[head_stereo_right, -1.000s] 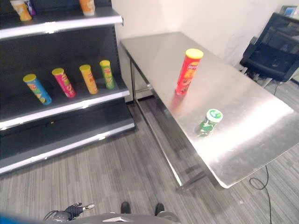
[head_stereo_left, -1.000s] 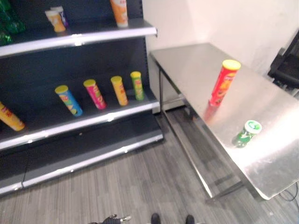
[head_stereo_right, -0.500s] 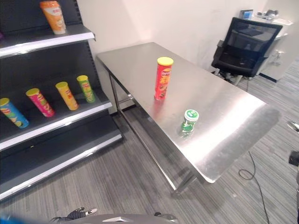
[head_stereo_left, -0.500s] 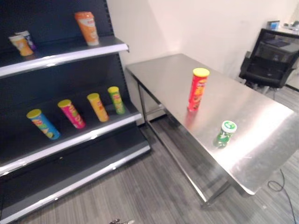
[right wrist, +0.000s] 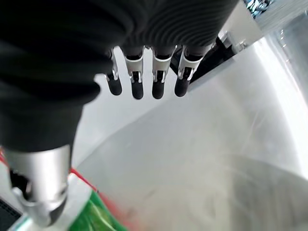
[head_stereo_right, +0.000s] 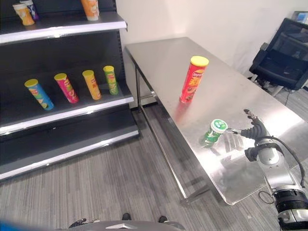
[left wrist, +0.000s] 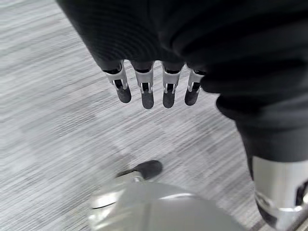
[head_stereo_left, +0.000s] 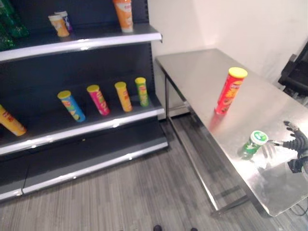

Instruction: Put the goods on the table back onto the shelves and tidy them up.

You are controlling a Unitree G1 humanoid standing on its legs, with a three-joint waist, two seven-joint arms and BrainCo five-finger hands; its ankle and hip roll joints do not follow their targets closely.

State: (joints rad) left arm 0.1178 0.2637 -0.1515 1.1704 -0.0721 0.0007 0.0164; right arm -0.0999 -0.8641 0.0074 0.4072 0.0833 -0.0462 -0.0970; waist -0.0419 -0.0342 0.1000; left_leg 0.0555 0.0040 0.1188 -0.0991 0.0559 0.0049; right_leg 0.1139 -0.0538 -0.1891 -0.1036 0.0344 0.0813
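On the steel table [head_stereo_left: 202, 72] a tall red can with a yellow lid [head_stereo_left: 230, 90] stands upright. Nearer the front edge stands a short green can with a white-green lid [head_stereo_right: 213, 133]. My right hand [head_stereo_right: 254, 131] hovers over the table just right of the green can, open, with its thumb stretched toward the lid; whether it touches is unclear. In the right wrist view its fingers [right wrist: 144, 82] hang straight and the green can [right wrist: 96, 216] shows blurred by the thumb. My left hand [left wrist: 154, 91] hangs open over the floor.
The dark shelves [head_stereo_left: 86, 127] stand to the left. Several upright cans, among them a blue one [head_stereo_left: 71, 105] and a green one [head_stereo_left: 141, 89], sit on the middle shelf. An orange cup [head_stereo_left: 123, 14] stands on the upper shelf. A black chair [head_stereo_right: 281, 48] is behind the table.
The camera has swung right and back to the left. My right hand has risen into view beside the green can. Both cans stand where they were.
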